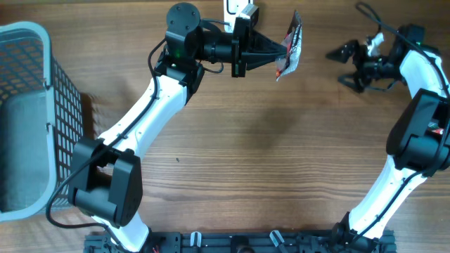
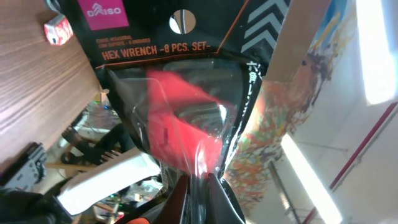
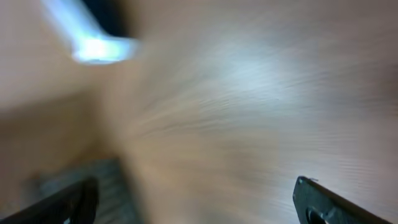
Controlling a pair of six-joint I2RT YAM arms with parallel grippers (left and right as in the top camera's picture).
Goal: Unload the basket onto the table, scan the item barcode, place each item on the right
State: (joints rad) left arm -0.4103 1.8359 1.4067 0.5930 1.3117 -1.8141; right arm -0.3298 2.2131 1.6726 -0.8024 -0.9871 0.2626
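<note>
Hex wrench pack (image 1: 290, 43): glossy black card, clear blister, red holder inside, located over the far edge of the wood-grain table (image 1: 267, 154). Left gripper (image 1: 280, 55) is clamped on its lower end, with the forearm level. Right gripper (image 1: 346, 68): jaws spread wide, nothing between them.

**Overhead view.** A brown wood-grain table (image 1: 267, 140) fills the field, evenly lit and crossed by soft shadows. A pale blue mesh basket (image 1: 28, 105) stands at its left edge.

**Left wrist view.** The table's planked surface runs up the left side and carries a small red-and-white box (image 2: 59, 30). Beyond it is a pale surface with a many-coloured splashed pattern (image 2: 298, 112), possibly a painted wall or ceiling. It bears two bright strip lights (image 2: 309, 177) and a thin red line (image 2: 367, 149). Dim clutter (image 2: 93, 143) lies past the table edge.

**Right wrist view.** Blurred wood, with one bright glare patch (image 3: 99, 48).
</note>
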